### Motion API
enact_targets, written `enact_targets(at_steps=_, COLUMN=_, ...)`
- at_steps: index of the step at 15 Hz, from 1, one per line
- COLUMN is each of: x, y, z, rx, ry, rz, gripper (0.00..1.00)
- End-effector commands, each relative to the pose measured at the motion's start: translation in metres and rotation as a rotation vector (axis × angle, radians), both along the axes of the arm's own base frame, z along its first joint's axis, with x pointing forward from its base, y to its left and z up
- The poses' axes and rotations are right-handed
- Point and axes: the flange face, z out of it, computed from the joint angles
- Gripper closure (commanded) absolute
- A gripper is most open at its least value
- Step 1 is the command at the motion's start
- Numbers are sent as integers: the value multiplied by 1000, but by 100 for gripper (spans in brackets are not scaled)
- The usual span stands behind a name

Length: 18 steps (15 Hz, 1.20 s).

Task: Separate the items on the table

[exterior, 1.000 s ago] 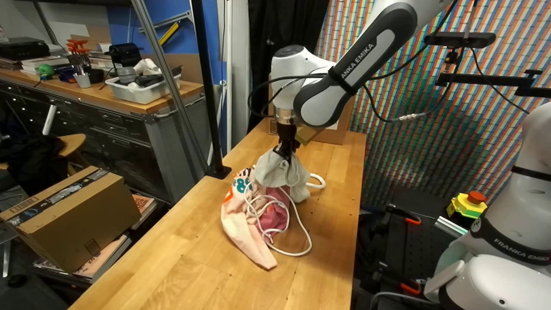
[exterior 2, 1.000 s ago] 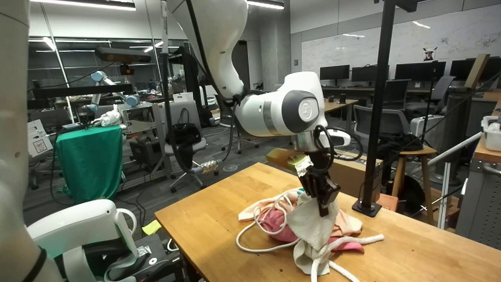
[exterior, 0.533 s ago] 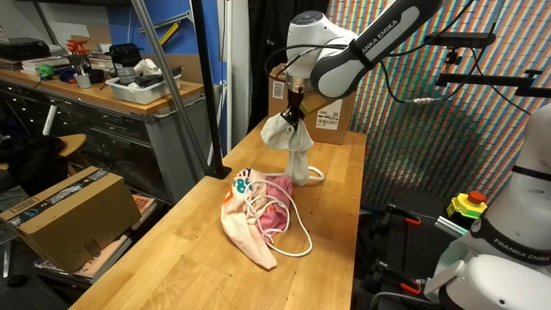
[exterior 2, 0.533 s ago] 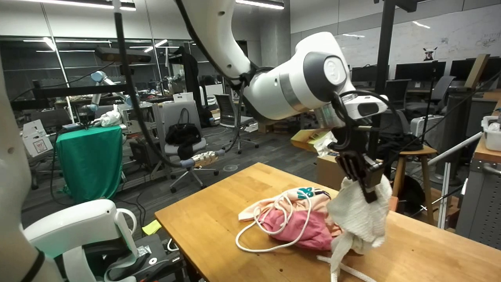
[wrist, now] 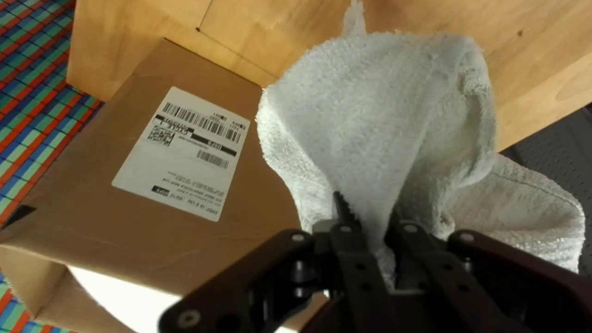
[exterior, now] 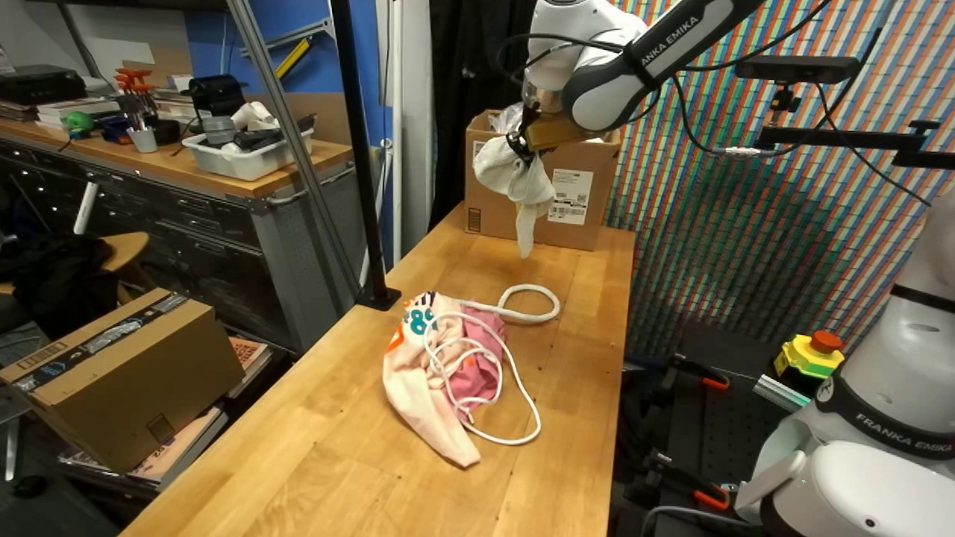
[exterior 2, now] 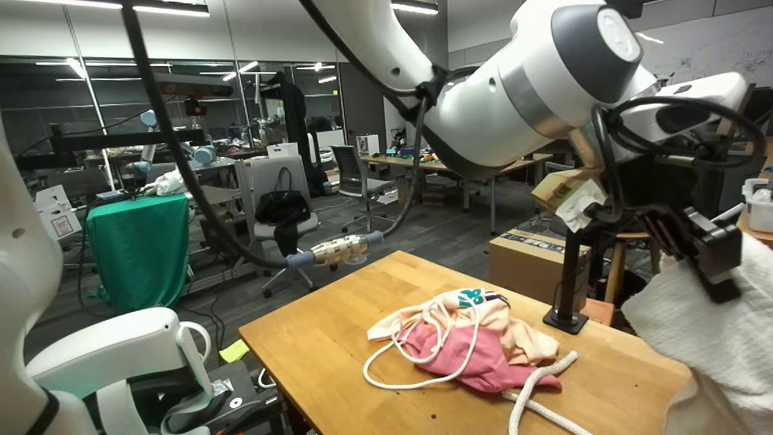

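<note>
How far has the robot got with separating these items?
Looks done: the whitish cloth is clear of the rest. In hand: the gripper holds it up near the white-labelled box. Probably left: setting it down, then parting the pink cloth, printed cloth and white cords bunched on the table.

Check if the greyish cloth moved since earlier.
Yes: up, toward the labelled cardboard box; in an exterior view the greyish cloth now hangs in front of it.

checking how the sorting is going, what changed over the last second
The gripper carried the whitish-grey cloth upward, toward the labelled cardboard box on the table; its grip held throughout. The thick white cord shifted slightly. The pink cloth, printed cloth and thin white cord stayed put.
</note>
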Motion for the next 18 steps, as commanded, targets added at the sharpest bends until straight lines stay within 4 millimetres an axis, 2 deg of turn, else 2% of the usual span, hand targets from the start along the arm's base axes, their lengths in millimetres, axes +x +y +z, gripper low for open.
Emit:
enact_targets(at_steps=1, x=17, y=-34, z=11, rx=-71, ry=-126, rz=-119, gripper=91)
enact_targets(at_steps=3, x=20, y=-49, z=13, rx=-118, ry=-172, rz=-197, gripper=91)
enact_targets(at_steps=4, x=21, y=-54, z=12, rx=-142, ry=-192, rz=-239, gripper=62)
enact_targets(at_steps=5, x=22, y=-58, z=11, rx=-162, ry=-210, rz=-270, gripper=61)
enact_targets(at_steps=6, x=22, y=-58, z=8, rx=-167, ry=-204, rz=-290, gripper=55)
enact_targets(at_steps=10, x=19, y=-49, z=-3, rx=-149, ry=-163, rz=-312, gripper=23)
enact_targets(at_steps=12, x=16, y=-31, z=-9, rx=-119, ry=-129, rz=-274, gripper=8)
enact_targets(at_steps=13, x=14, y=-15, z=-14, rx=-92, ry=-105, rz=-230, gripper=2)
enact_targets(at_steps=14, x=12, y=1, z=-20, rx=-66, ry=-82, rz=-181, gripper=0)
enact_targets(at_steps=18, x=0, y=92, z=-49, rx=31, ry=16, rz=3, gripper=0)
